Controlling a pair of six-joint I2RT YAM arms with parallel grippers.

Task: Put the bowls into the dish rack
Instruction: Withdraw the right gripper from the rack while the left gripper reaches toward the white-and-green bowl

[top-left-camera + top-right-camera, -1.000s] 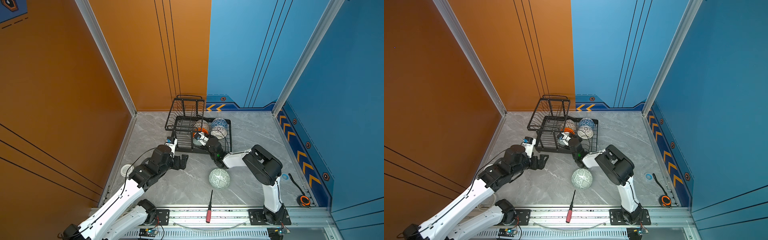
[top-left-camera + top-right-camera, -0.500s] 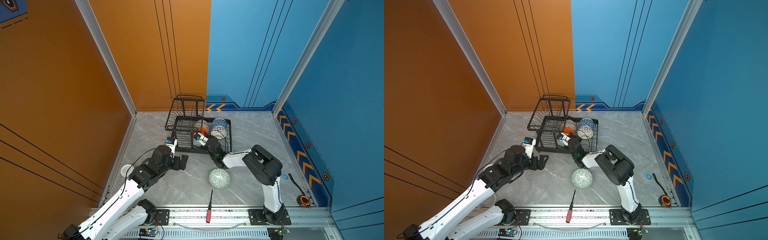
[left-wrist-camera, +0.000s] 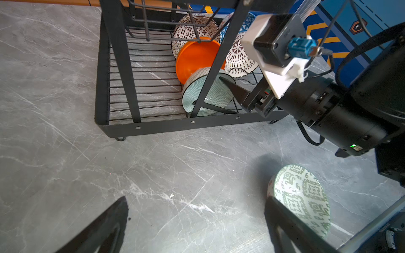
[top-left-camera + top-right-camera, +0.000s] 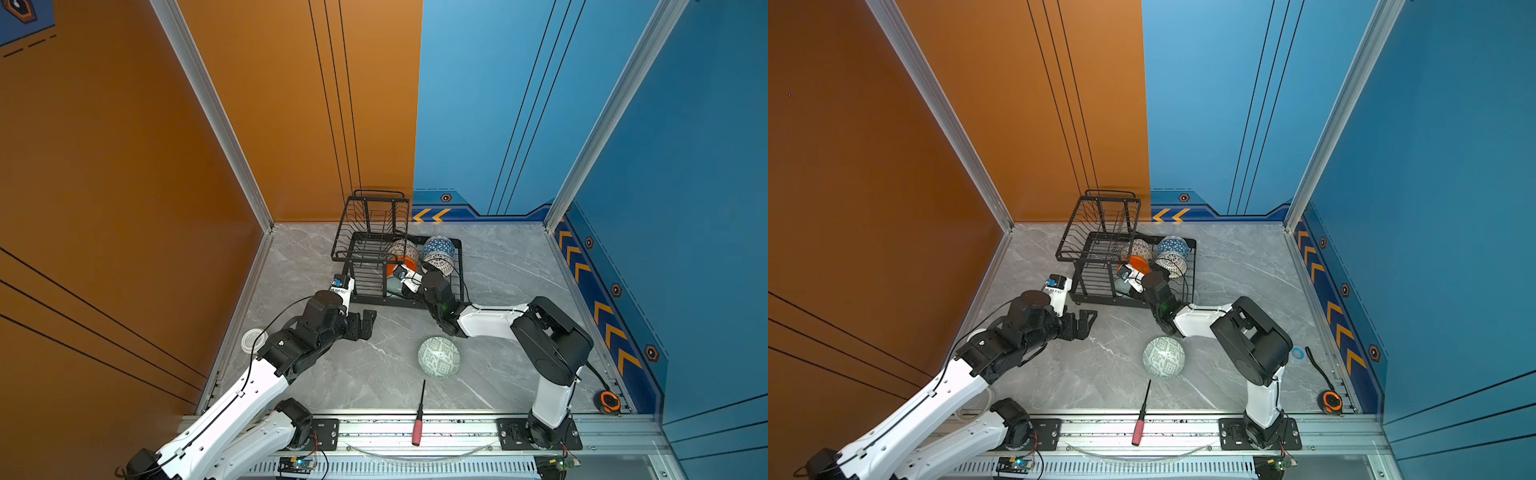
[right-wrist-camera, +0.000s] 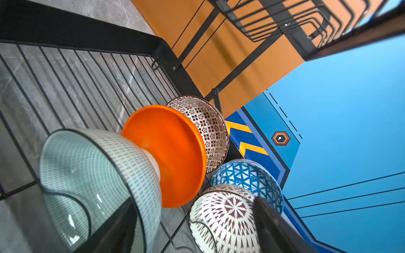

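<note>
The black wire dish rack (image 4: 365, 300) (image 3: 153, 128) stands at the back. In its tray, on edge, are the cream dotted bowl (image 5: 208, 127), the orange bowl (image 5: 166, 153), the blue triangle-patterned bowl (image 5: 245, 175), the white lattice bowl (image 5: 223, 214) and the mint bowl (image 3: 206, 94) (image 5: 94, 175). My right gripper (image 3: 207, 90) reaches into the rack, open, with one finger inside the mint bowl and one outside its rim. The grey-green patterned bowl (image 4: 439, 357) (image 3: 302, 199) lies on the floor. My left gripper (image 4: 360, 324) (image 3: 195, 230) hovers open and empty in front of the rack.
A red-handled screwdriver (image 4: 417, 415) lies at the front edge. An orange tape measure (image 4: 609, 402) sits in the front right corner, a blue ring (image 4: 1296, 353) near the right arm, and a white lid (image 4: 253, 340) by the left wall. The rack's raised upper basket (image 4: 372, 224) overhangs its left part.
My right gripper has opened and let go of the mint bowl, which now rests in the rack against the orange bowl. The left arm has not moved.
</note>
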